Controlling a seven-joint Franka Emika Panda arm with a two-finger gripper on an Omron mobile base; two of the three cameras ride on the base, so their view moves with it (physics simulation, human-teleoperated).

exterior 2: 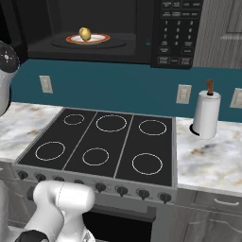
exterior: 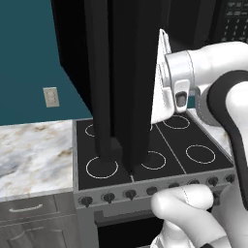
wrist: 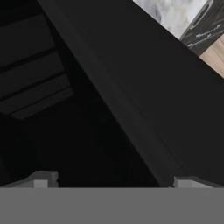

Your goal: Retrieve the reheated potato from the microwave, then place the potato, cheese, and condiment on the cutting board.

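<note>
Potato (exterior 2: 85,33) sits on its plate (exterior 2: 99,38) inside the open microwave (exterior 2: 142,28) — nothing fetched yet, gripper (wrist: 113,180) spread wide and empty by the dark door — everything left to do.

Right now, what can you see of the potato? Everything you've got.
The potato is a small, smooth, pale-yellow oval lump. It sits on a white plate with an orange rim, on the dark floor inside the black microwave above the stove. The microwave's inside is in plain view from the right base view, so its door stands open. Nothing but the plate touches the potato; it looks whole and unmarked.
</note>
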